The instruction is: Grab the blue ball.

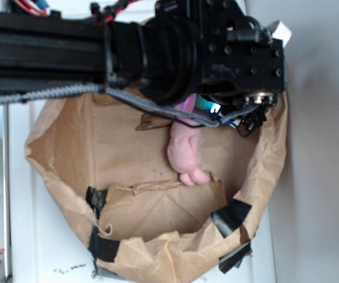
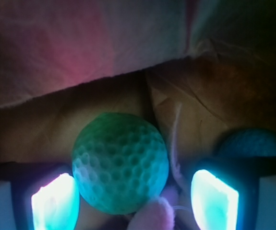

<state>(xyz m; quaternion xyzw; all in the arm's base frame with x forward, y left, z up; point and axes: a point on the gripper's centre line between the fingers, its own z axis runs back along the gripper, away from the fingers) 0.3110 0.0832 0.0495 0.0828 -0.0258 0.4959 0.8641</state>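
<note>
Your exterior view looks straight down on the paper bag (image 1: 157, 236). Your wrist view sits close inside it, facing the green ball (image 2: 121, 163)

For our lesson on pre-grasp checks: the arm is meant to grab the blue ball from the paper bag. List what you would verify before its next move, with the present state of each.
1. Blue ball in view: ok, partly hidden behind the right finger.
2. Blue ball between the fingers: not ok; the green ball sits there instead.
3. Gripper open: ok.
4. Nothing grasped yet: ok, going by the wrist view.
5. Pink bunny clear of the gripper: not ok; pink fuzz shows at the gap.
6. Space around the blue ball: cannot tell.
</note>
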